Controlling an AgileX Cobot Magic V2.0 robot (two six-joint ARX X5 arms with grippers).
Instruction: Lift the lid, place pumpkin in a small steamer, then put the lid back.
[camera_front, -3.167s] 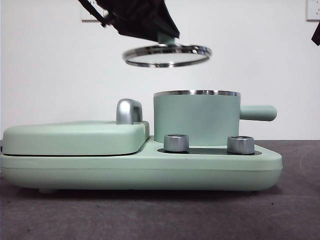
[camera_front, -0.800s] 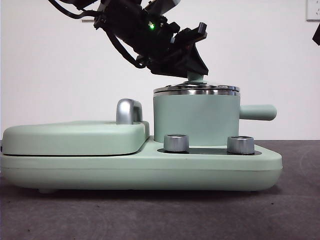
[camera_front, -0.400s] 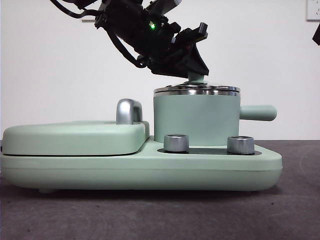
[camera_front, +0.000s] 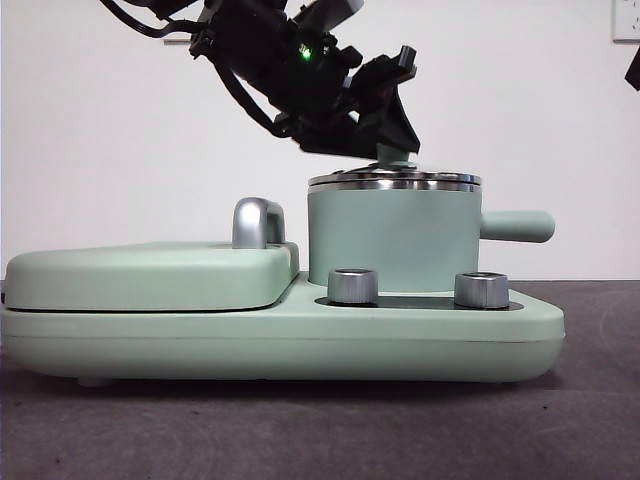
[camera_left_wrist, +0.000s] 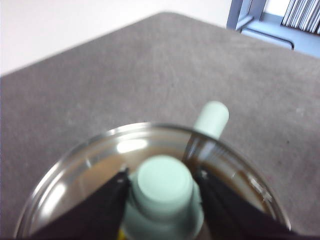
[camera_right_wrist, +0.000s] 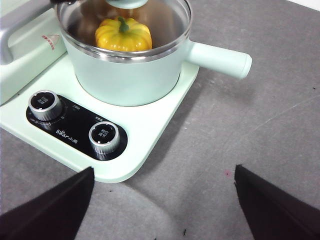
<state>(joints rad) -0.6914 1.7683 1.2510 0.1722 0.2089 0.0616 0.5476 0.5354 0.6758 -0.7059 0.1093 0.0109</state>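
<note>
Lid (camera_front: 394, 180) sits flat on the small steamer (camera_front: 392, 240), steel rim on steel rim, no gap visible in the front view. Left tool (camera_left_wrist: 162, 187) is over the steamer, jaws on either side of the mint knob (camera_left_wrist: 164, 181); in the left wrist view small gaps show between the jaw tips and the knob, so it reads as released, not clamping. Left arm comes in from the upper left of the front view, big and dark, green LED lit. Pumpkin (camera_right_wrist: 123, 34) is inside the steamer under the glass, upright, green stem up, glossy yellow-orange, ribbed; visible only through the lid in the right wrist view. Steamer stands on the right end of a mint-green cooker base (camera_front: 300, 340), side handle (camera_front: 517, 226) pointing right in the front view. Two steel dials (camera_right_wrist: 45, 104) (camera_right_wrist: 103, 137) on a black panel on the base, just in front of the steamer. Left of the steamer: the flat griddle cover (camera_front: 150, 272) with a steel handle (camera_front: 257, 222), close to the steamer wall but not touching it as far as I can tell. Base sits on a grey table (camera_right_wrist: 250, 125). Right tool (camera_right_wrist: 162, 210) is well apart, above the table near the dial corner of the base, jaws spread wide, holding nothing. Nothing blocks the lid other than the left tool itself.
</note>
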